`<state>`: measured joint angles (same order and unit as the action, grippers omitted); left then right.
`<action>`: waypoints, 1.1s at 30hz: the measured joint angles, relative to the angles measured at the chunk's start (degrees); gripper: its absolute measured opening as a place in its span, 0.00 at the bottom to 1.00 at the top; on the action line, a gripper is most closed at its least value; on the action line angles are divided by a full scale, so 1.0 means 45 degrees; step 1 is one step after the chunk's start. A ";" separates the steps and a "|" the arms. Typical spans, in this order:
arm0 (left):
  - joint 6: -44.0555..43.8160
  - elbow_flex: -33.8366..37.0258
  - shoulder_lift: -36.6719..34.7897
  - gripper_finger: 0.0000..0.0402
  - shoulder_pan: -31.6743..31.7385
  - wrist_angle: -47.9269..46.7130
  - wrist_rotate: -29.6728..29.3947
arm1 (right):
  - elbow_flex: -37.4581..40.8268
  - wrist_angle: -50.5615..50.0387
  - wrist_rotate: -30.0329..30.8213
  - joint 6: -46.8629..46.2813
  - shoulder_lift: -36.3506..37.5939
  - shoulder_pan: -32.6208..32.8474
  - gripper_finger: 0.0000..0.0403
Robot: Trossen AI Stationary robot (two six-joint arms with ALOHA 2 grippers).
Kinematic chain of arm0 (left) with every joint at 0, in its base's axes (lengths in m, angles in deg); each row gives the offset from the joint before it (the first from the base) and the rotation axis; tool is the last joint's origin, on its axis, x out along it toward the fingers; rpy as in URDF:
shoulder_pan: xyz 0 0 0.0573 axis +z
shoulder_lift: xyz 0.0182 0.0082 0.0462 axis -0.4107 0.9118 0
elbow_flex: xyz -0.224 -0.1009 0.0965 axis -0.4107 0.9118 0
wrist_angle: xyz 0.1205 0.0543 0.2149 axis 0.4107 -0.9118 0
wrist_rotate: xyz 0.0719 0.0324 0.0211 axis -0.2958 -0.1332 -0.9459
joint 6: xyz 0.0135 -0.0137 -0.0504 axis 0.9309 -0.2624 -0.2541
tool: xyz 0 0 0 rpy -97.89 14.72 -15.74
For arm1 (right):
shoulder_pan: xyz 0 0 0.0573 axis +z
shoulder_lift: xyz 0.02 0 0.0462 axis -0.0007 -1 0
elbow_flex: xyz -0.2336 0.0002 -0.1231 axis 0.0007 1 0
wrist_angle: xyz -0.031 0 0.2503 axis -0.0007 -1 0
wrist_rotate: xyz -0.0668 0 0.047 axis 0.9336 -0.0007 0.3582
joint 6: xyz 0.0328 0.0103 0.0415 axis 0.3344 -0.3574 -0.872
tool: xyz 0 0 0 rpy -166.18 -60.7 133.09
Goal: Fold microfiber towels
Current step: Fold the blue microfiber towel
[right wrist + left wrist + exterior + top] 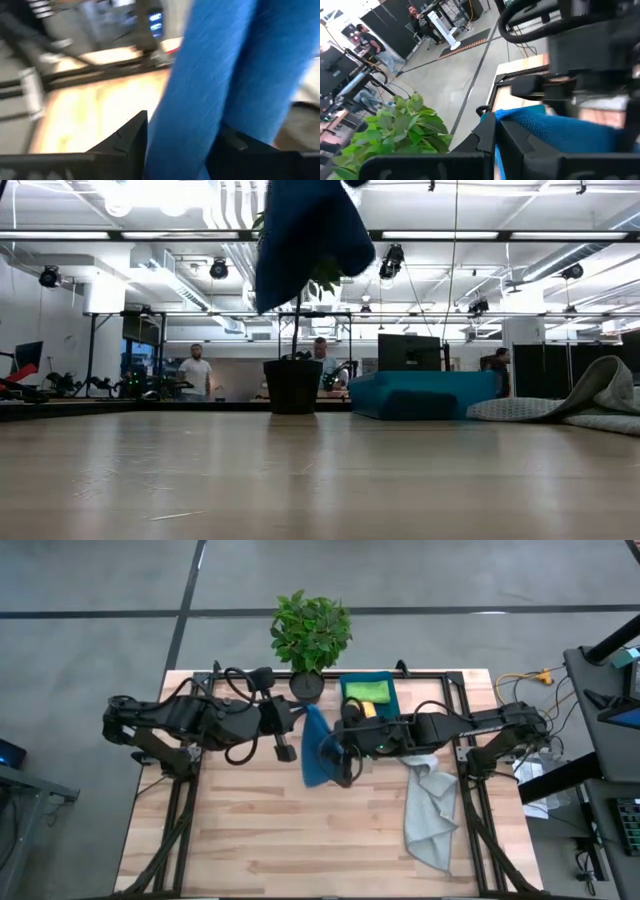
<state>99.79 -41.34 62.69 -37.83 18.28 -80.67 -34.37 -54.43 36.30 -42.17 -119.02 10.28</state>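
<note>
Our wooden tabletop lies bare in front, giving room to spread. Above its middle our blue towel hangs bunched. The left pincer is clamped on its upper edge; the right pincer straddles it, fingers apart. It could slip, or drape unevenly near the teal bin.

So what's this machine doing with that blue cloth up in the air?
Two robot arms hold the blue towel above the wooden table, clear of its surface. The left pincer is shut on one edge, and the right pincer has the hanging cloth between its fingers. A pale grey towel lies crumpled on the table's right side. A lime green towel sits in the teal bin beside a potted plant. The blue towel doesn't look folded yet.
</note>
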 joint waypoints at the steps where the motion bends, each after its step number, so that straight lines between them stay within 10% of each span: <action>1: 0.0083 0.0000 -0.0022 0.00 0.0000 -0.0204 -0.0010 | -0.0001 -0.0083 -0.0614 0.0009 0.0000 0.0000 0.36; 10: 0.0356 0.0000 -0.0030 0.00 -0.0010 -0.1838 -0.0012 | 0.0013 -0.0097 -0.4044 0.0544 0.0000 0.0000 0.24; 25: 0.0218 0.0005 -0.0040 0.00 -0.0009 -0.1833 -0.0008 | 0.0368 0.0389 -0.2408 -0.1513 -0.0395 -0.0348 0.22; 33: -0.6330 -0.0336 0.0016 0.00 0.0775 -0.3886 -0.0027 | 0.0368 0.0051 -0.2393 -0.2244 -0.0350 -0.0329 0.37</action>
<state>71.30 -42.85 62.76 -34.34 0.79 -80.80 -32.72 -54.20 25.53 -52.27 -120.60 8.80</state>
